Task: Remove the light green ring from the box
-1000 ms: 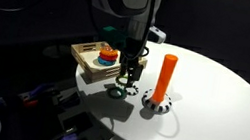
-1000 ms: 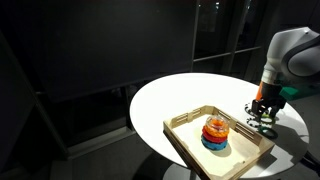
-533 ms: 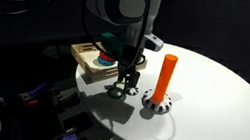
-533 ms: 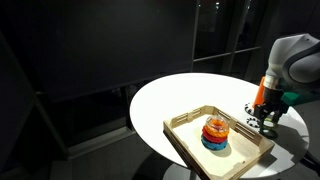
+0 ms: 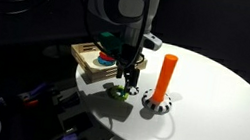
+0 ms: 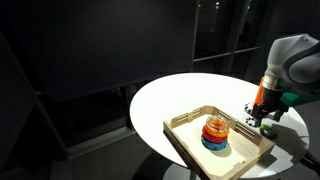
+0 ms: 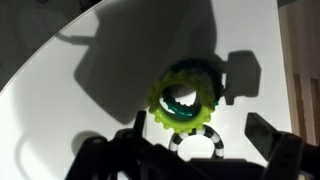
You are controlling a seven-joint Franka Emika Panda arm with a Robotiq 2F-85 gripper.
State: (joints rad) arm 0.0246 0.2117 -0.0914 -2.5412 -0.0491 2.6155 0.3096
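In the wrist view the light green ring lies flat on the white table, resting over a dark green ring and against a black-and-white striped ring. My gripper stands open over them, its dark fingers wide apart and off the rings. An exterior view shows the gripper low over the light green ring, just outside the box. The box sits left of the gripper.
An orange post on a striped base stands upright close beside the gripper. A stack of coloured rings sits in the box. The round table's edge runs close to the rings.
The gripper has opened and let go of the light green ring, which now rests on the table outside the box. The arm has barely shifted.
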